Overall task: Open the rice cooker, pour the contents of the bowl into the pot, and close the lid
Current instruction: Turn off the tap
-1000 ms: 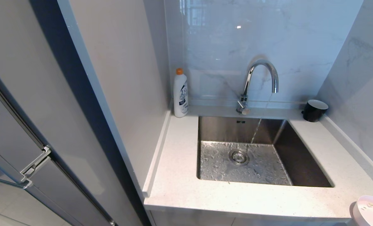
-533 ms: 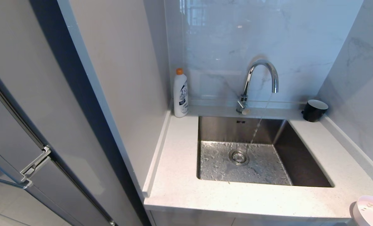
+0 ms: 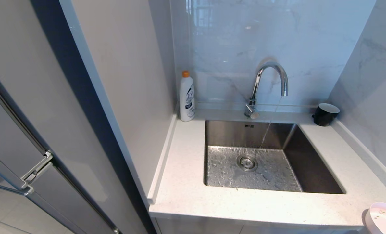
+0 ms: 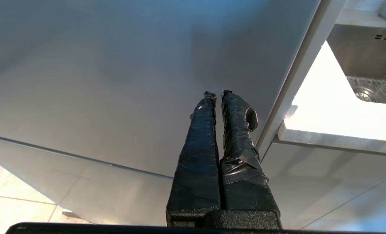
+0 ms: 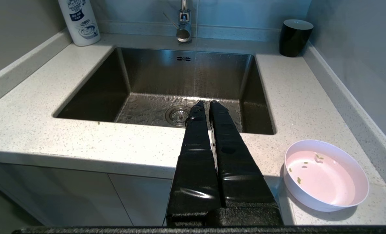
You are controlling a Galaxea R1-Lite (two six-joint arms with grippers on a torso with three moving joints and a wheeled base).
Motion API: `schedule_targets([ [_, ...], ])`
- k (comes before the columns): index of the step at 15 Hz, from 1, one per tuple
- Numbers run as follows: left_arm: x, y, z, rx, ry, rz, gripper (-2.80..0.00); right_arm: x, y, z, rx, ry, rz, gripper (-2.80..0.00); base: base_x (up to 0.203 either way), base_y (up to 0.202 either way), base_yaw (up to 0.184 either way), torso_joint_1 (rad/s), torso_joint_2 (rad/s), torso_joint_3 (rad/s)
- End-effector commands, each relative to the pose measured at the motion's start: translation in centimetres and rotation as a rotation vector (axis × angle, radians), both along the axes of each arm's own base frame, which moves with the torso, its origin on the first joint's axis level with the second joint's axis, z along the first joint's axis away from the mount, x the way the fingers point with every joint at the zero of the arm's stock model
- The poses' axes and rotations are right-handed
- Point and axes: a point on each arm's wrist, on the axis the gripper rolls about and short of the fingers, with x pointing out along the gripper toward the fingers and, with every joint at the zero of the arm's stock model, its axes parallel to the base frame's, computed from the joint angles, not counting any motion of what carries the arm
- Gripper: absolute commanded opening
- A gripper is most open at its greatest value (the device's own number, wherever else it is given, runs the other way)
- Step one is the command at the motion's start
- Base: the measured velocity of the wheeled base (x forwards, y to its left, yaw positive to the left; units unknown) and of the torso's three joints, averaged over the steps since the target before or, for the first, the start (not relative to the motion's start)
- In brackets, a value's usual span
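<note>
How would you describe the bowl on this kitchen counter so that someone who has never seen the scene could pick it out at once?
Find the steel sink set in the pale speckled counter. On the counter's near right corner, close to the front edge, sits the bowl. It is shallow, wide and pink with a few green bits inside, unlike the tall black cup at the back right or the white bottle at the back left.

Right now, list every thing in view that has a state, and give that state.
faucet: running, thin stream into the sink
sink: wet floor, drain unplugged
bowl: upright on the counter, a few green bits left
black cup: upright
bottle: upright, capped
left gripper: shut, empty
right gripper: shut, empty
</note>
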Motion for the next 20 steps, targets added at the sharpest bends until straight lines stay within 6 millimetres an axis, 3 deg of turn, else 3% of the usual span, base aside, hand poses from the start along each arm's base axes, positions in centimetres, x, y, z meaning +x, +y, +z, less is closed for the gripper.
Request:
schedule_targets([
  [1,0.01,0.0,0.0,-0.001,0.001,0.001,-2.8,0.22,0.0,-0.75,-0.001,0.028,0.001,-2.8,0.0,0.0,0.0,0.0,0.0,0.0],
  [20,0.01,0.0,0.0,-0.001,0.001,0.001,-2.8,0.22,0.0,-0.78,-0.018,0.03,-0.003,-2.8,0.0,0.0,0.0,0.0,0.0,0.0],
])
